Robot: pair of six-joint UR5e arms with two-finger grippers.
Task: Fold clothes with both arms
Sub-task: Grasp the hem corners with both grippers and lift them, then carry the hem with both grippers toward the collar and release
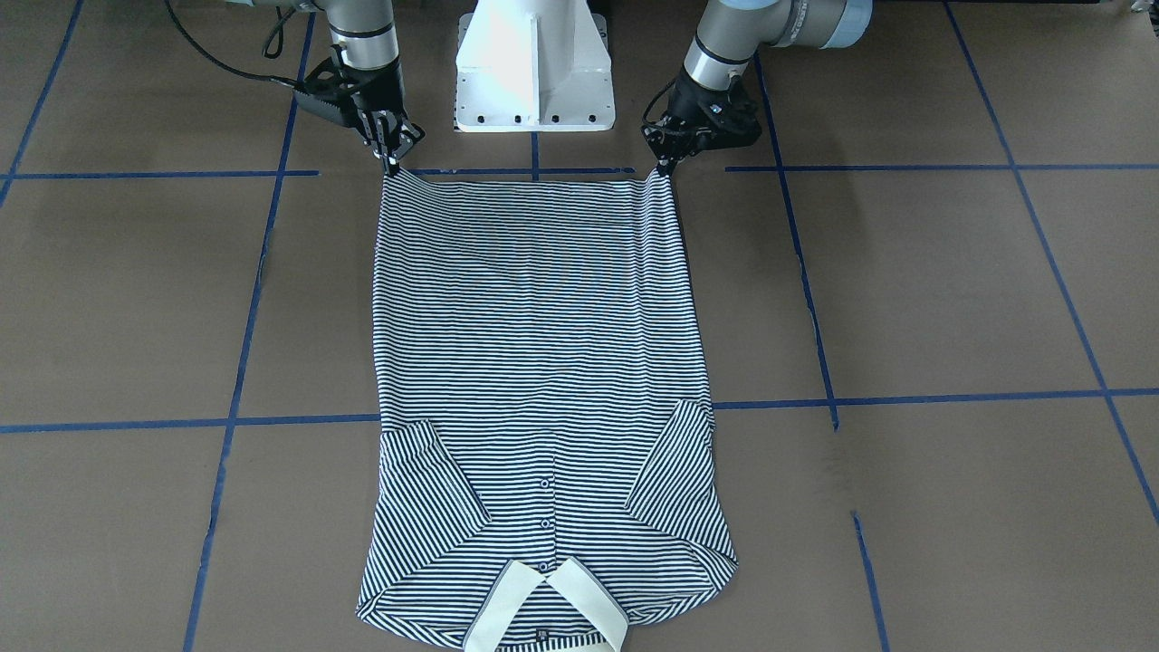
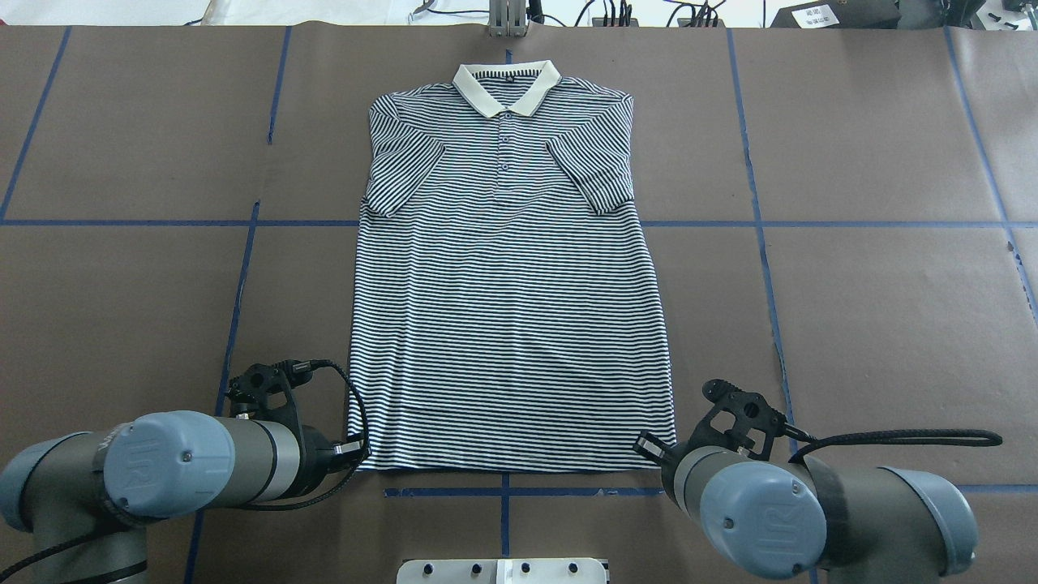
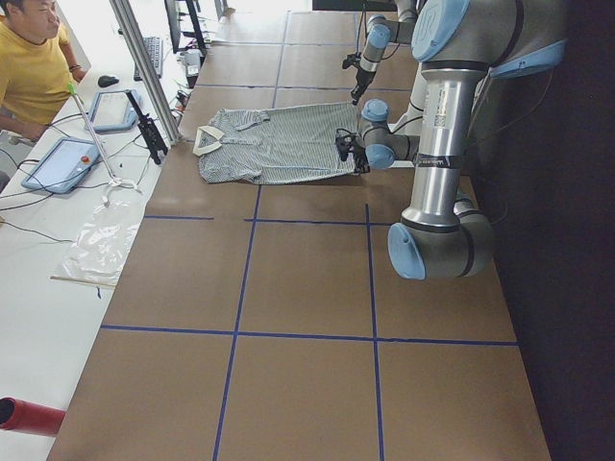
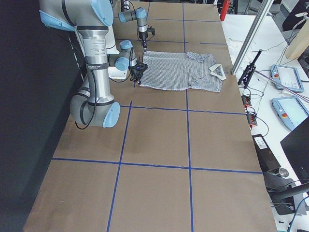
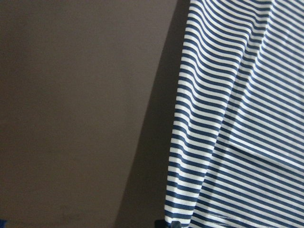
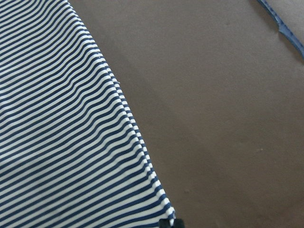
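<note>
The navy-and-white striped polo shirt [image 2: 507, 308] lies flat and face up, cream collar [image 2: 507, 85] at the far side, both short sleeves folded in onto the chest. Its hem is nearest the robot. My left gripper [image 2: 357, 450] is shut on the hem's left corner; in the front-facing view it [image 1: 665, 167] pinches that corner, which is slightly raised. My right gripper [image 2: 649, 446] is shut on the other hem corner, also in the front-facing view [image 1: 391, 163]. The wrist views show striped cloth [image 5: 237, 118] [image 6: 61, 142] running down to the fingertips.
The white pedestal base [image 1: 534, 63] stands between the arms, just behind the hem. The brown table [image 2: 851, 324] carries blue tape lines. A metal post [image 2: 507, 16] stands beyond the collar. An operator [image 3: 34, 67] sits at a side bench with tablets [image 3: 62, 163].
</note>
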